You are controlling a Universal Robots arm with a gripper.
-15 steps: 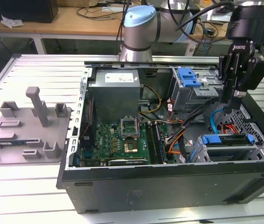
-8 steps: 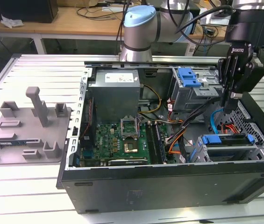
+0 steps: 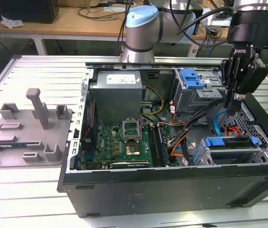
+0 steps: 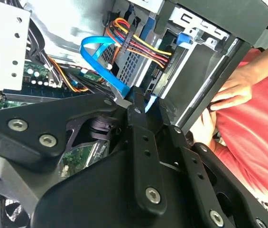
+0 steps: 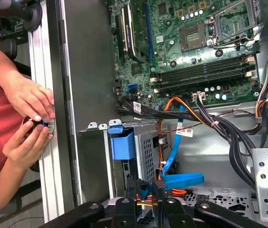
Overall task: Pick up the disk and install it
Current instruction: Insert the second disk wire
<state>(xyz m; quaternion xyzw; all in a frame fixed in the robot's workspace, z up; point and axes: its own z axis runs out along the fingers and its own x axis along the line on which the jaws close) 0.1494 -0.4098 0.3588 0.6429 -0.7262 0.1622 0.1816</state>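
Sitting below pincer [image 3: 232, 105]: disk [image 3: 231, 142].

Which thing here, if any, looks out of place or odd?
A person's hands rest on the table rail beside the computer case, close to the gripper hanging over the drive bay. In the exterior view the disk sits level in its bay; nothing looks spilled or damaged.

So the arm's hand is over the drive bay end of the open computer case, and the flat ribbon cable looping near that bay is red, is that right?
Not quite. The hand is over the drive bay end of the computer case, but the flat ribbon cable looping near that bay is blue, not red. Both wrist views show it clearly; the red wires belong to a separate multicoloured bundle beside it.
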